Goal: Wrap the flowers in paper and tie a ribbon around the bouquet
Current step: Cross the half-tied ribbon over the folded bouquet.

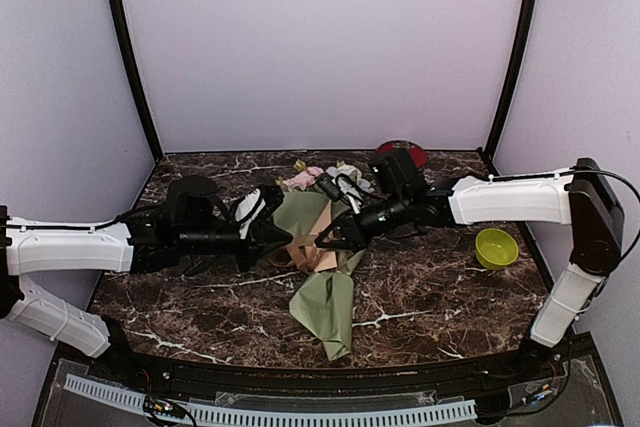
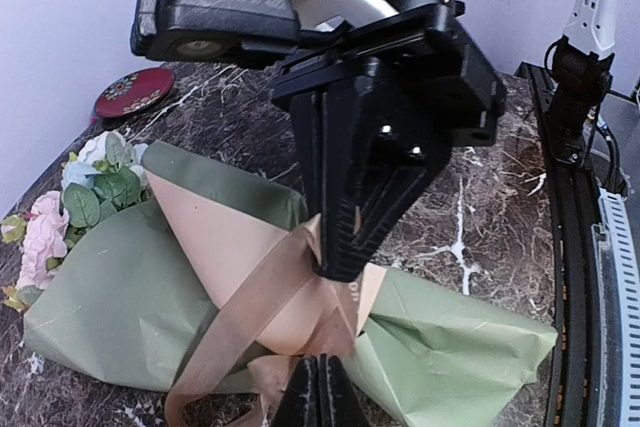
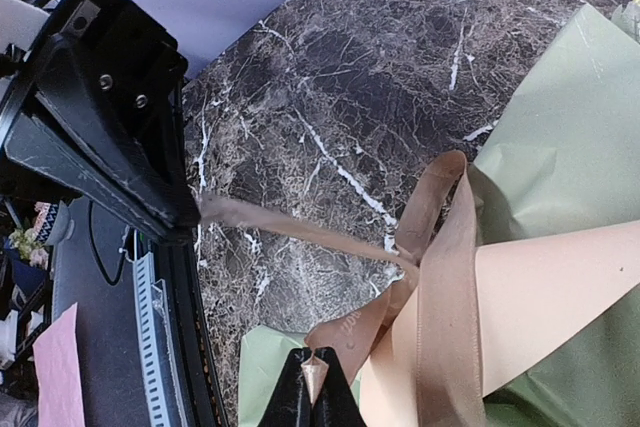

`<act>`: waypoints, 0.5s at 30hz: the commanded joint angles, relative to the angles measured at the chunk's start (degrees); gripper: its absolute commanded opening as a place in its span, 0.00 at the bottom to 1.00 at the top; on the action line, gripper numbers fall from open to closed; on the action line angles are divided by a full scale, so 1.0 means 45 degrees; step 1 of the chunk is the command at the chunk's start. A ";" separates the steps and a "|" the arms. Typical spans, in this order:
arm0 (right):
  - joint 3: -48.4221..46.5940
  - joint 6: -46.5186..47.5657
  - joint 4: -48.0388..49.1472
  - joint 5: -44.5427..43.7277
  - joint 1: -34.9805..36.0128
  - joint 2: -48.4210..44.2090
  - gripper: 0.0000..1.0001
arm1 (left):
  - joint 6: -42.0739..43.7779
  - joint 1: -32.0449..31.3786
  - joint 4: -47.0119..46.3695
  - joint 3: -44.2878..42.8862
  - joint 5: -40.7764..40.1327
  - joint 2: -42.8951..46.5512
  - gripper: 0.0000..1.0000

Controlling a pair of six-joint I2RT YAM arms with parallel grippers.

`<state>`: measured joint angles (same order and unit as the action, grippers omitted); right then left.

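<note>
pale lilac walls close round a dark marbled tabletop (image 1: 430, 287). the bouquet (image 1: 325, 302) lies mid-tabletop between the arms, with the flowers (image 1: 305, 179) at its far end. the ribbon (image 3: 440, 277) loops over its tan flap. the left jaws and right jaws are each pinched tight on a ribbon end. faint print on the ribbon is unreadable.

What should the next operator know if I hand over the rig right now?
Left gripper: shut on one ribbon tail, which is pulled out straight.
Right gripper: shut on the other tail.
Bouquet: lying mid-table, with the flowers at the far end.
Done: flowers are wrapped; ribbon is looped around the cone's waist and crossed.
Left: pull the tie snug, then release. I cannot tell whether a knot is finished.
</note>
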<state>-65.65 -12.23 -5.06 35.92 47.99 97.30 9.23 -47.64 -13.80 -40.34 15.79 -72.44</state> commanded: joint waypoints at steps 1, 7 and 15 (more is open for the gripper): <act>-0.0180 -0.0499 0.0759 -0.0094 -0.0232 -0.0111 0.00 | 0.0142 -0.0016 0.0777 0.0115 0.1278 0.0704 0.00; 0.0301 -0.0918 0.1243 -0.0016 -0.0469 -0.0160 0.00 | 0.0718 -0.0351 0.1559 -0.0152 0.1764 0.0940 0.00; 0.0370 -0.0829 0.1049 0.0197 -0.0469 -0.0136 0.00 | 0.0129 0.0800 0.0795 0.0297 -0.0549 0.0037 0.60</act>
<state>-64.25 -15.66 -1.91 36.07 46.04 97.30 11.73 -48.34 -8.51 -40.21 18.48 -70.02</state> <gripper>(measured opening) 0.005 0.556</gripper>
